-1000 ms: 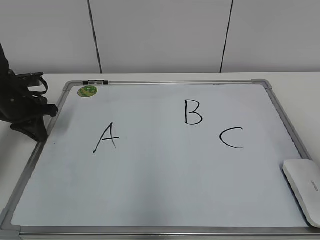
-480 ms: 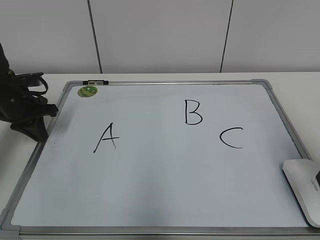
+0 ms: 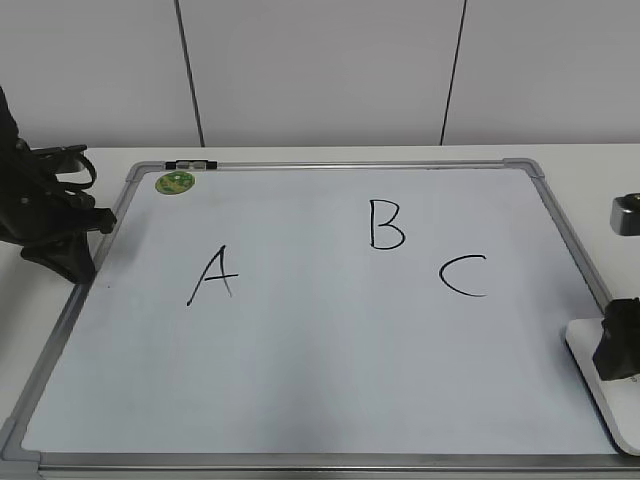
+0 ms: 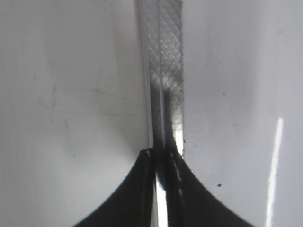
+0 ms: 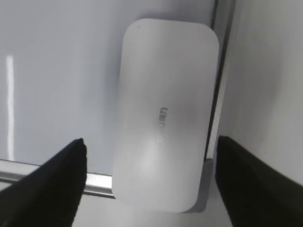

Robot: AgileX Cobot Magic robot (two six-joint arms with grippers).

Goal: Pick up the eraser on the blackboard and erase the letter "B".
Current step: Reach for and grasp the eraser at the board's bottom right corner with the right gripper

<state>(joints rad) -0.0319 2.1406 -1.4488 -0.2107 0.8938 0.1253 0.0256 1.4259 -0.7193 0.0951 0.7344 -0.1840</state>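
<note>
1. Where the blackboard (image 3: 330,400) reaches its 4 o'clock corner in the exterior view, find the eraser (image 5: 165,113) lying flat, lettered side up, overlapping the silver frame along two edges.
2. Note the right gripper (image 5: 150,140) poised over it, with the fingers (image 5: 57,179) spread wide, one off each long side of the block, gripping nothing and apparently not yet touching it.
3. Note the left gripper (image 4: 158,189) parked at 9 o'clock over the board's frame, fingers all but closed and empty.
4. Judge the step in hand as the approach to the grasp, with no lift begun.
5. Expect a light, stiff plastic shell with a smooth, rounded top, so likely slippery under a shallow pinch and unlikely to give or crack.
6. Take hold across the narrow width, at the middle of the long sides and low on the flanks where the walls run straighter, keeping the underside level for wiping.
7. Watch the frame under the eraser's outer edge, since a finger coming down there may strike metal or the desk (image 3: 590,165) instead of clearing the side.
8. Aim afterwards for the letter "B" (image 3: 386,224) toward 12 o'clock of the board's centre, keeping clear of the "C" (image 3: 463,275) close by at the letter's 4 o'clock; leave the "A" (image 3: 212,275) alone.
</note>
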